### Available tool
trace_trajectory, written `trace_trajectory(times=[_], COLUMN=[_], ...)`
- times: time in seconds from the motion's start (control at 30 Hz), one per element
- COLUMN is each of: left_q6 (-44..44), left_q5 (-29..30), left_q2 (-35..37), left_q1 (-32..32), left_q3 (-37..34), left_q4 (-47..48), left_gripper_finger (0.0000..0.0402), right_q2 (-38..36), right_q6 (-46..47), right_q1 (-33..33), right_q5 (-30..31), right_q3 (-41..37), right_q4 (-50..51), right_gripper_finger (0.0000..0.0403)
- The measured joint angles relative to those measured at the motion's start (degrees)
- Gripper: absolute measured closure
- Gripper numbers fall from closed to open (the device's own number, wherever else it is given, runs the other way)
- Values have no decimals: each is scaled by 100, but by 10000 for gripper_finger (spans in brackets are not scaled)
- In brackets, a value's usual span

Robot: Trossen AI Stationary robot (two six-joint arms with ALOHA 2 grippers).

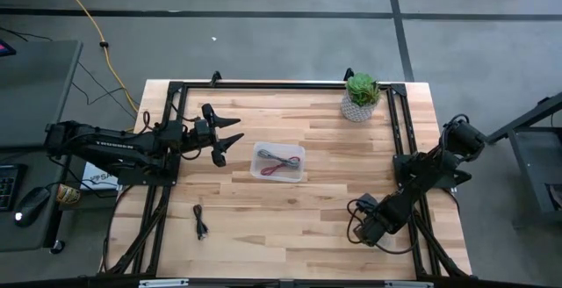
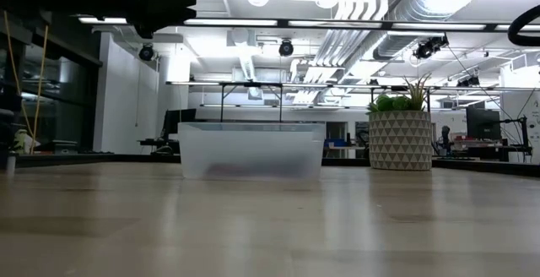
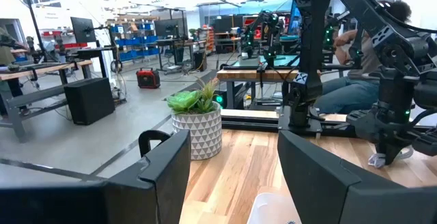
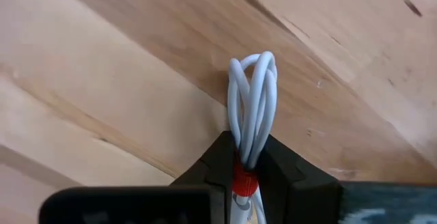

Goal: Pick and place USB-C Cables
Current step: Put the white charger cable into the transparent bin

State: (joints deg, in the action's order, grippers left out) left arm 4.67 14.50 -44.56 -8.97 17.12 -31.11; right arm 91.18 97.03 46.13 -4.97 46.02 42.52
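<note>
right claw [image 4: 249,173] pinching white cable [image 4: 252,101] at red tie; left claw [image 1: 226,137] spread beside bin [image 1: 279,162].

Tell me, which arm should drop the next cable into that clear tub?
The right arm, probably: its tool is shut on the white cable. The left tool is open and empty beside the tub.
</note>
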Motion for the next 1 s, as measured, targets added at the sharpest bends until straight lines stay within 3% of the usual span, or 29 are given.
trace_trajectory(times=[0.27,0.43,0.63,1.0], left_q6=[0,0,0,0], left_q5=[0,2,0,0], left_q2=[0,0,0,-2], left_q1=[0,0,0,0], left_q3=[0,0,0,0], left_q4=[0,0,-2,-2], left_gripper_finger=[202,202,202,202], right_q2=[-20,-220,-421,-424], right_q6=[-1323,-2281,-4284,-8468], right_q1=[-89,-382,-883,-2181], right_q5=[56,704,1481,1423], right_q3=[-2,-7,-7,-7], right_q4=[-100,-716,-2078,-4783], right_gripper_finger=[372,379,380,381])
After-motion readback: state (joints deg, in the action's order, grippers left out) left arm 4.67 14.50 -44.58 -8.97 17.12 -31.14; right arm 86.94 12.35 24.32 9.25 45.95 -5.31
